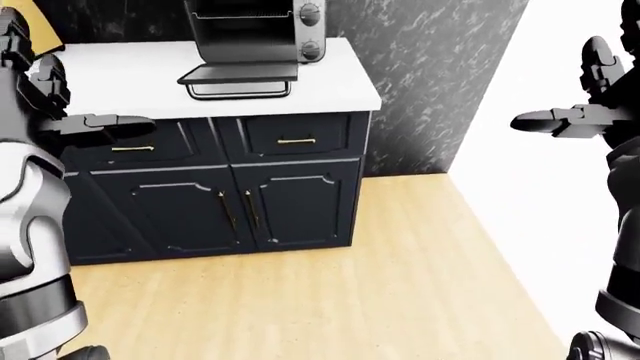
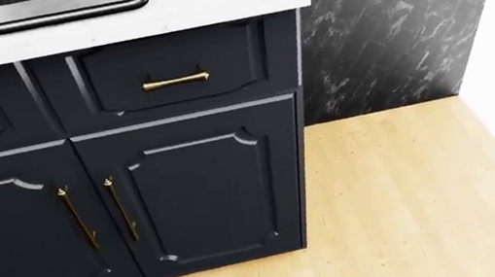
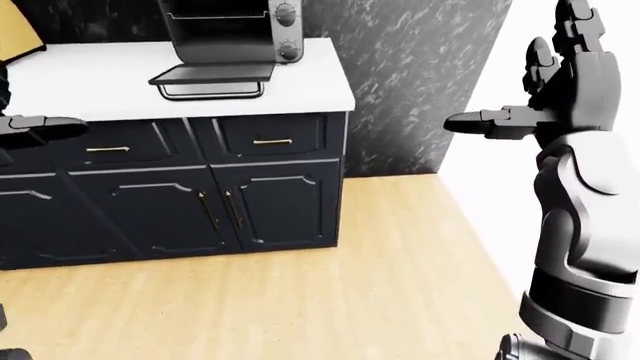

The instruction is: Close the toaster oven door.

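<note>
oven: toaster oven (image 1: 255,30) at top centre of left-eye view, on white counter (image 1: 330,82), well apart from both my hands
door: door (image 1: 240,73) dropped flat, sticks out toward me; long axis runs left-right, handle bar at near edge
left hand: left hand (image 1: 95,124) at left edge, fingers spread, holding nothing; nearer to door i think
right hand: right hand (image 3: 500,120) at upper right, fingers out, empty
next: prob. step closer, get under door, lift up

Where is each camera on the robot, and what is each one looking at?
Left-eye view: on the head, looking down at the toaster oven with its door open on the counter; left hand and right hand show.
Right-eye view: beside it, nearly the same scene; the right hand fills the right side.
Head view: aimed lower, at the cabinet and floor.
All share the cabinet.
</note>
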Robot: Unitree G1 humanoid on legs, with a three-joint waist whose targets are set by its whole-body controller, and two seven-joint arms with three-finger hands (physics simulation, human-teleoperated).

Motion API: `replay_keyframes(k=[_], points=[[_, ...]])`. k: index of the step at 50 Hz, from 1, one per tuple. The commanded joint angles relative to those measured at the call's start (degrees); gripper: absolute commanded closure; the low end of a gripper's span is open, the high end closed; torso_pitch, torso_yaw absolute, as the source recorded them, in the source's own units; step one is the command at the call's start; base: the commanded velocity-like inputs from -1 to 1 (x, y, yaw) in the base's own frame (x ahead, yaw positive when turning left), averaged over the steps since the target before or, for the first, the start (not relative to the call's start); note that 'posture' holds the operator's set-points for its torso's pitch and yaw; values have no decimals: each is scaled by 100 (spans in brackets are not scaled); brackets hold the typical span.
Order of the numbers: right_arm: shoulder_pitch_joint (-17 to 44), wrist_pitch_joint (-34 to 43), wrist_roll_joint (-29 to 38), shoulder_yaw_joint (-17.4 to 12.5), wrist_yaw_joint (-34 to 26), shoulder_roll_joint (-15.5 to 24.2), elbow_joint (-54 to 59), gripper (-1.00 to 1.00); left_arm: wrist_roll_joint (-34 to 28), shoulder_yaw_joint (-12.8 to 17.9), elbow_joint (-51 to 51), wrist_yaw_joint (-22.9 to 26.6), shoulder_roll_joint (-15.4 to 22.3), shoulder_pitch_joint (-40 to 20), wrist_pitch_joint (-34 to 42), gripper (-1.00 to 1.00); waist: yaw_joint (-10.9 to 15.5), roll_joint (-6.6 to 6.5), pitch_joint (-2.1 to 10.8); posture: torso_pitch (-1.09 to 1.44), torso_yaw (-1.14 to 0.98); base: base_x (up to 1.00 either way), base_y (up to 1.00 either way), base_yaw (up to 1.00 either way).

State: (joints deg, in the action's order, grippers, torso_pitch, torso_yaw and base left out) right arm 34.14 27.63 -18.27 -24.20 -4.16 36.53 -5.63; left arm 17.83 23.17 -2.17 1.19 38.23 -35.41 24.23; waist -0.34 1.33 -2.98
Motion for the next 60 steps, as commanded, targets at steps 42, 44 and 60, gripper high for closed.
replay_keyframes(k=[42, 44, 60], points=[[340, -101, -102, -41, 3, 250, -221, -100, 96, 239, 300, -127, 331, -270, -44, -100, 53, -180, 131, 0, 0, 13, 12, 0], [344, -100, -108, -49, 2, 258, -218, -100, 99, 232, 319, -125, 337, -262, -37, -100, 73, 6, 128, 0, 0, 11, 14, 0], [377, -42, -147, -52, 16, 285, -220, -100, 100, 218, 263, -137, 355, -313, -52, -100, 15, -480, 192, 0, 0, 10, 15, 0]])
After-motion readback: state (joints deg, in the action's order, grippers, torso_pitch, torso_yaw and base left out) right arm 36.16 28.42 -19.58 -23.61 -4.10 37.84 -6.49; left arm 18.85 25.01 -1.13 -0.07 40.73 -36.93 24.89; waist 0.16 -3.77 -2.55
